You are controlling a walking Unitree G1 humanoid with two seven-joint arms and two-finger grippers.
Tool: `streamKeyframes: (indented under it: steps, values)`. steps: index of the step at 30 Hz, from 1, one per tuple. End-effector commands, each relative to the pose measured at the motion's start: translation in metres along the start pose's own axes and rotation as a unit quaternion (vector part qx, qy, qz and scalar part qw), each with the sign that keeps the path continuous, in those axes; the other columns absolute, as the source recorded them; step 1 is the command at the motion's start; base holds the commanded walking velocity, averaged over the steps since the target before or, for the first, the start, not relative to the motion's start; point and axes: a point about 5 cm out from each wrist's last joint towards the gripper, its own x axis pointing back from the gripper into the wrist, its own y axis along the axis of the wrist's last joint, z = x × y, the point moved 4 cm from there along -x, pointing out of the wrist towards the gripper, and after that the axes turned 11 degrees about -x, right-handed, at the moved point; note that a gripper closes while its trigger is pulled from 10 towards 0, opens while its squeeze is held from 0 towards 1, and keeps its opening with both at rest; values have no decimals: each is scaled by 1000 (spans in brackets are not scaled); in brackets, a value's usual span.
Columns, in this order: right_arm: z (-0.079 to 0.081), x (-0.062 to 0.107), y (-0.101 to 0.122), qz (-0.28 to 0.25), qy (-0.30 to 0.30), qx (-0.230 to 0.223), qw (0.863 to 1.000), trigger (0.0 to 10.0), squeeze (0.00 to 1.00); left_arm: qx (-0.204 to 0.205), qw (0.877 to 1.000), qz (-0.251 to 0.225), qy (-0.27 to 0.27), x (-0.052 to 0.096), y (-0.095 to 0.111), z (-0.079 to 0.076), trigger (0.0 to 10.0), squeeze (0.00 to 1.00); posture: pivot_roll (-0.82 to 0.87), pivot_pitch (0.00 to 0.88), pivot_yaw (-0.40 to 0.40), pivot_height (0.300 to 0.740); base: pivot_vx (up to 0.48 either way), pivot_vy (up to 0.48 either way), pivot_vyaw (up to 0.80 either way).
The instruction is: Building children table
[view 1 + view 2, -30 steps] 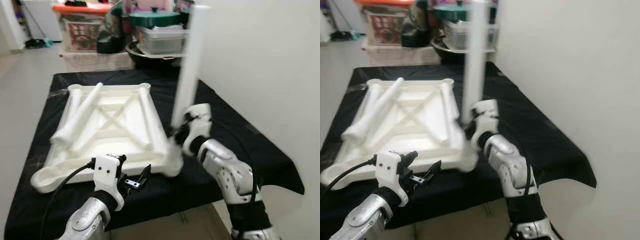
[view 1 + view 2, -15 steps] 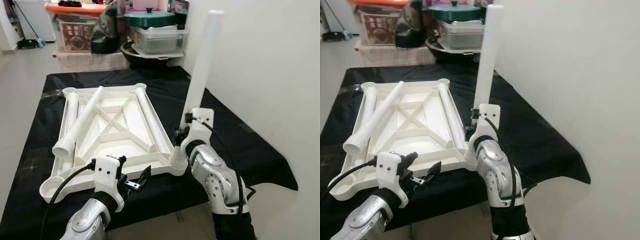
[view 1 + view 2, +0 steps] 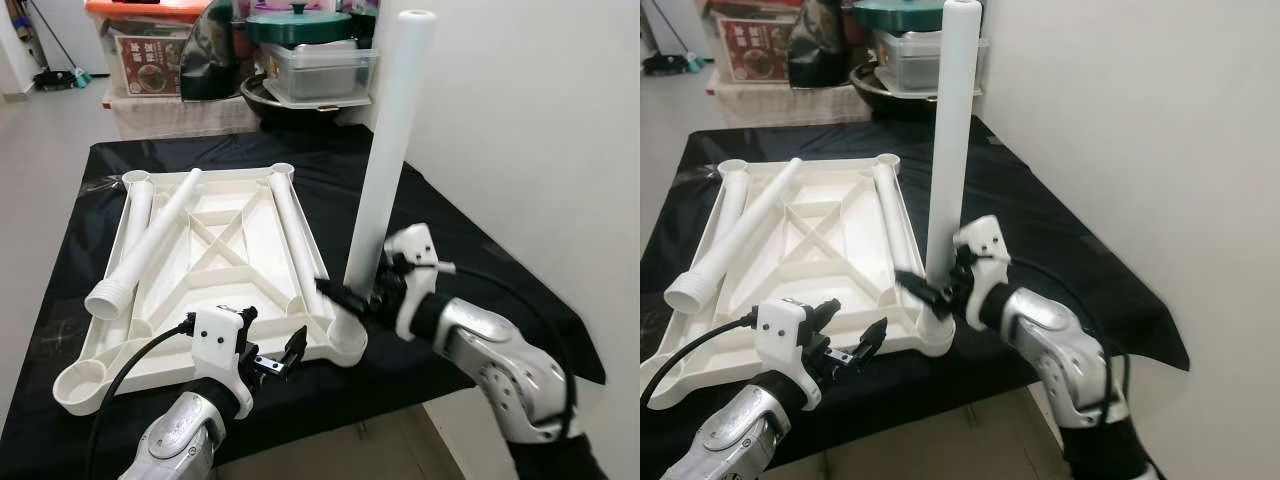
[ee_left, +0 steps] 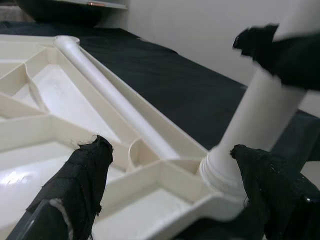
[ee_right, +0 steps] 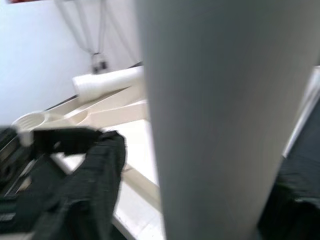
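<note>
Leg (image 3: 388, 150) stands upright in tabletop (image 3: 215, 265) corner socket, right hand (image 3: 362, 300) open around it; left hand (image 3: 270, 358) released.

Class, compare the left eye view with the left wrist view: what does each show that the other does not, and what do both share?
Left eye view alone: the storage boxes behind the table, two loose white tube legs lying in the upturned white plastic tabletop, and the whole right gripper around the upright leg.

Left wrist view alone: the left gripper's black fingers close up, spread apart.

Both: the upright white tube leg seated in the tabletop's corner socket, on black cloth.
</note>
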Motion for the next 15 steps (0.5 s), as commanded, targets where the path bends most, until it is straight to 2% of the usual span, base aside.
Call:
streamKeyframes:
  steps: [1,2,3,4,5,6,7,8,9,10,11,13,14,15]
  values:
    - [-15,1,6,2,-9,4,1000,0,0,2,1000,8,-1,0,-3,-1,10000,0,169,0,-97,740,0,0,0]
    - [-28,0,11,-1,-42,9,999,0,0,2,1000,8,-1,0,-3,-1,10000,0,169,0,-99,740,0,0,0]
    - [-28,0,11,-1,-42,9,999,0,0,2,1000,8,-1,0,-3,-1,10000,0,169,0,-99,740,0,0,0]
    - [-47,0,15,-6,-104,2,995,0,0,2,1000,8,-1,0,-3,-1,10000,0,170,0,-102,740,0,0,0]
    - [-70,2,16,-11,-193,-6,981,0,0,3,1000,8,0,1,-3,-1,10000,0,169,0,-103,740,0,0,0]
    - [-70,2,16,-11,-193,-6,981,0,0,3,1000,8,0,1,-3,-1,10000,0,169,0,-103,740,0,0,0]
    - [-97,10,17,-22,-303,-15,953,0,0,4,1000,8,1,1,-3,-2,10000,0,169,0,-103,740,0,0,0]
    - [-103,14,15,-27,-338,-29,940,0,0,5,1000,8,2,2,-3,-3,10000,0,169,0,-107,740,0,0,0]
    - [-102,16,8,-33,-369,-38,928,0,0,8,1000,9,2,2,-4,-3,10000,0,168,0,-106,740,0,0,0]
    - [-102,16,8,-33,-369,-38,928,0,0,8,1000,9,2,2,-4,-3,10000,0,168,0,-106,740,0,0,0]
    - [-99,17,0,-40,-399,-51,915,0,0,9,1000,9,3,2,-4,-3,10000,0,172,0,-103,740,0,0,0]
    - [-99,17,0,-40,-399,-51,915,0,0,9,1000,9,3,2,-4,-3,10000,0,172,0,-103,740,0,0,0]
    - [-95,19,-9,-47,-426,-67,901,0,0,10,1000,9,3,2,-4,-3,10000,0,172,0,-103,740,0,0,0]
    - [-95,19,-9,-47,-426,-67,901,0,0,10,1000,9,3,2,-4,-3,10000,0,172,0,-103,740,0,0,0]
